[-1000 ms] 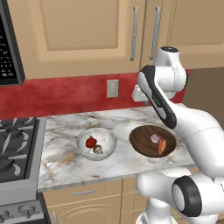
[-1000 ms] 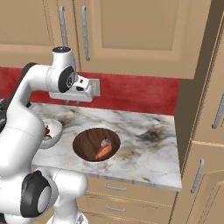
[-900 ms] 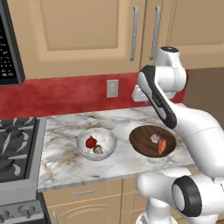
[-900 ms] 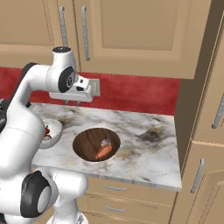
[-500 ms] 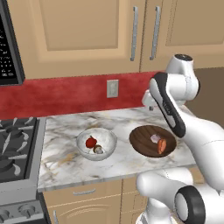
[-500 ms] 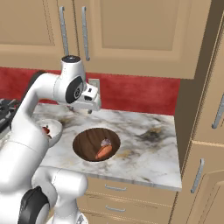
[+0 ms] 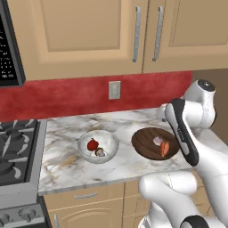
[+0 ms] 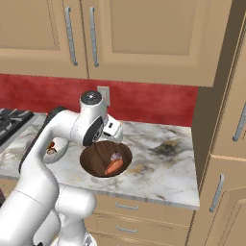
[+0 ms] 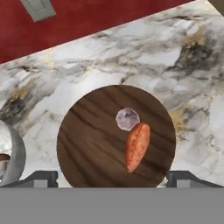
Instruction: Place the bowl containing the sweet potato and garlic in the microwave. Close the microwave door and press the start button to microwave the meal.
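Hand view looks down on the wide dark wood-grain bowl (image 9: pixel 116 136) on the marble desk (image 9: pixel 175 61), jaws spread wide above it. Rigid, probably light; its thin rim looks the best hold.

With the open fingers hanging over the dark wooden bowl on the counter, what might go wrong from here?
1. The orange sweet potato and pale garlic bulb lie loose in the wide, shallow dark wooden bowl; a tilted lift could roll them out.
2. The open fingers straddle nearly the whole bowl, so a rim grip may slip.
3. The smaller pale translucent bowl sits close by and could get bumped.
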### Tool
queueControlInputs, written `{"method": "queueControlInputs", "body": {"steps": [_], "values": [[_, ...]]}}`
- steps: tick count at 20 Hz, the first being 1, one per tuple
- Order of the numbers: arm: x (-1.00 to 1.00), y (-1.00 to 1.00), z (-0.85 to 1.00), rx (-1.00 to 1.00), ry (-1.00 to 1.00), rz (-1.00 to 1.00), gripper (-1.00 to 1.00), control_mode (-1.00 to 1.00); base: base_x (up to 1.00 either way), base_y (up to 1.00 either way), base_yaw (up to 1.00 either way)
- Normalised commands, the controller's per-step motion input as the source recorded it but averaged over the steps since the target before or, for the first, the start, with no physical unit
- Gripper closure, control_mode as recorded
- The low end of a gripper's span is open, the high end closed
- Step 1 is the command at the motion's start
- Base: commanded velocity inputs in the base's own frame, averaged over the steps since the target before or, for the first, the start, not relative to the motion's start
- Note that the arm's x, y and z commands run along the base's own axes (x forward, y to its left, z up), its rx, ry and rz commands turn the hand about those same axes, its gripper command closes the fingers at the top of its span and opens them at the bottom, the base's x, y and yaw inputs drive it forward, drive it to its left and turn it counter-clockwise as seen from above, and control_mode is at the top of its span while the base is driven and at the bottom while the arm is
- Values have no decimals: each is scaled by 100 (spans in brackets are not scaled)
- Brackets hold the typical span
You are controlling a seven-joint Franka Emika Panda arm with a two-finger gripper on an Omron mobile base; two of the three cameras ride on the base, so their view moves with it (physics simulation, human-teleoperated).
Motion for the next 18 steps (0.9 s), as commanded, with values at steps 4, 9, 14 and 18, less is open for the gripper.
{"method": "queueControlInputs", "body": {"steps": [4,9,14,18], "values": [[-20,-65,-26,16,-3,-13,-100,-100,0,0,0],[-7,-55,-32,15,0,-9,-100,-100,0,0,0],[0,-41,-37,16,0,-6,-100,-100,0,0,0],[-1,-9,-43,15,1,0,-100,-100,0,0,0]]}}
